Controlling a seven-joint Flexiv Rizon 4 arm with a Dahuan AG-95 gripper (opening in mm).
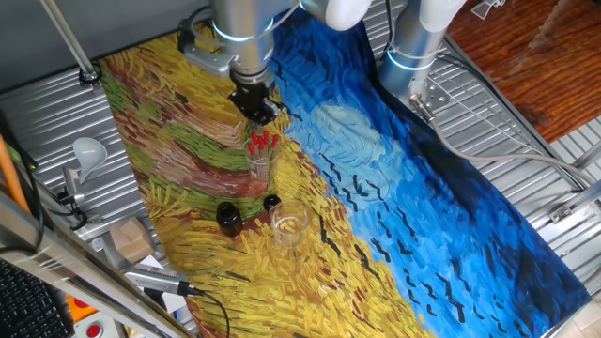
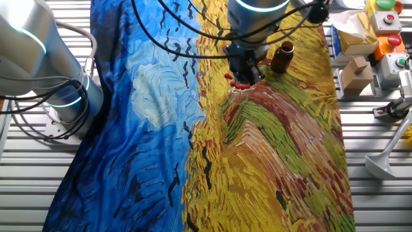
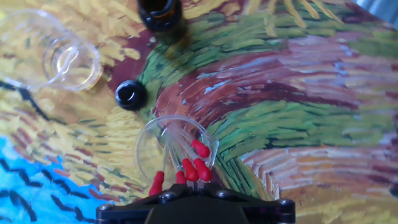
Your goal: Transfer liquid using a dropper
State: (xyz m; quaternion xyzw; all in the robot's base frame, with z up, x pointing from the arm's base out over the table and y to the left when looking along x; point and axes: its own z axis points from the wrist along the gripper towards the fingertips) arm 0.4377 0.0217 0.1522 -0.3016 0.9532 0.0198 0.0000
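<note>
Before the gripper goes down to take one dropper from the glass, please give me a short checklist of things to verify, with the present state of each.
1. Gripper is above the glass of droppers: ok, it hovers right over the red bulbs.
2. Jaws open enough for one bulb: not ok, they are closed.
3. One dropper stands apart from the others: ok, one bulb sits clear of the rest.
4. Holder glass upright: ok.
5. Brown bottle uncapped: ok, its black cap lies on the cloth beside it.
6. Empty glass upright and apart from the holder glass: ok.
</note>
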